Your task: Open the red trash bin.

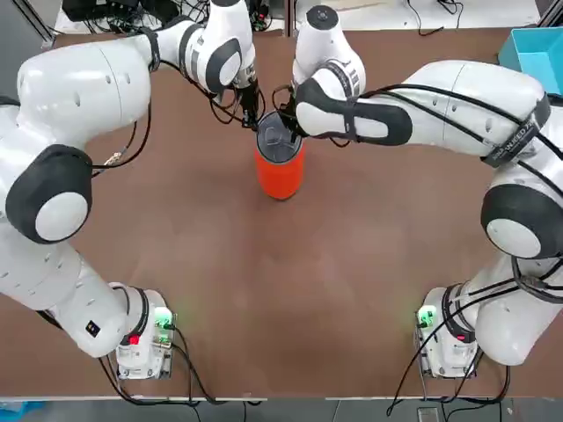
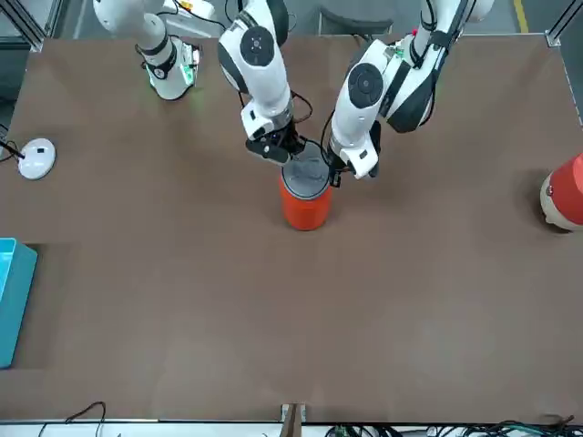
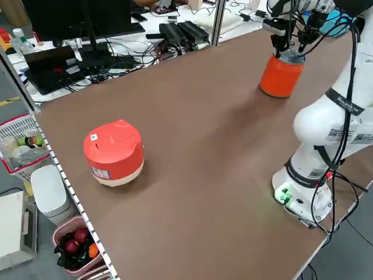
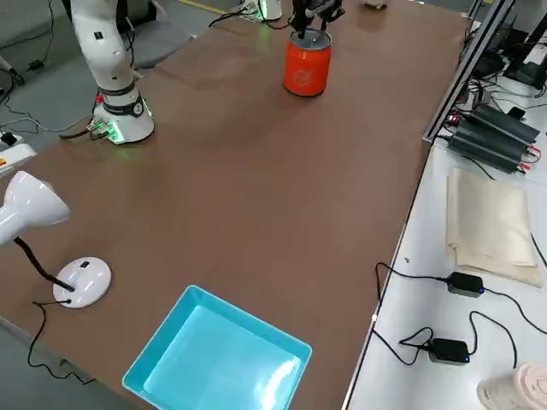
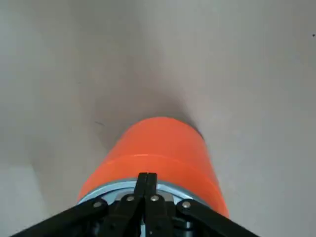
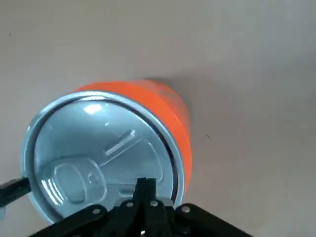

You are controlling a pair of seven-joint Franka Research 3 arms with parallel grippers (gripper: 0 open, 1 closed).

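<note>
Right claw clenched over the rim, and the lid is sitting closed!

Closest to the lens, my right gripper (image 6: 145,180) is poising its black fingertips at the lid's edge, pressed together and gripping nothing. Across the lid, my left gripper (image 5: 147,176) is hanging by the rim (image 5: 111,186), pinched tight too, also empty. Between my two arms, the red trash bin (image 2: 305,211) is standing upright on the table (image 2: 182,300), its round grey lid (image 6: 113,140) covering the mouth. So we're working on the opening itself, I'd judge, with both claws lining up at the top. I'm not seeing for certain whether either tip is touching. Next, the move is calling for a careful push on one side of that swing lid, with the other claw steadying the rim so the bin isn't tipping.
</note>
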